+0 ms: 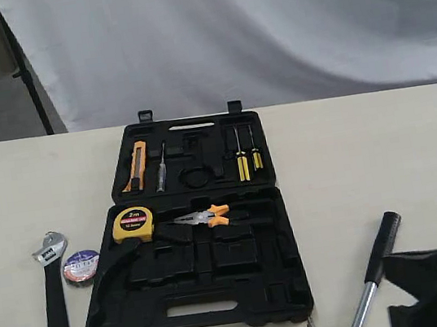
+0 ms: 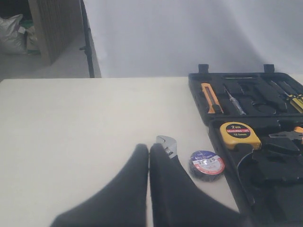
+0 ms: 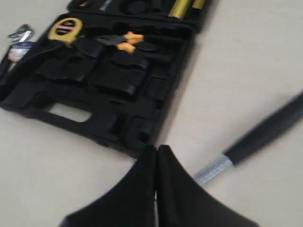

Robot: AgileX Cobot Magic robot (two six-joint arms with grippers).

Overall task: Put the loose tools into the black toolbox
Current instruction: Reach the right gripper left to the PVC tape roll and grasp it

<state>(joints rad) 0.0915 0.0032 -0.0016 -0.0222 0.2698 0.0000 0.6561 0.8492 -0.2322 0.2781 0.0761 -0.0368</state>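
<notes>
My right gripper (image 3: 156, 149) is sitting shut, holding nothing. The hammer (image 3: 265, 130) is lying just beside it, the black toolbox (image 3: 142, 94) just beyond. I am guessing the hammer is heavy and hard, so I am aiming for its black handle.

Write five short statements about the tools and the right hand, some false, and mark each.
1. The wrench lies on the table, outside the toolbox. True.
2. The hammer is in the toolbox. False: it lies on the table beside it.
3. The tape roll sits next to the wrench. True.
4. The tape measure lies on the table. False: it sits in the toolbox.
5. The right hand grips the hammer. False: it is shut on nothing.
</notes>
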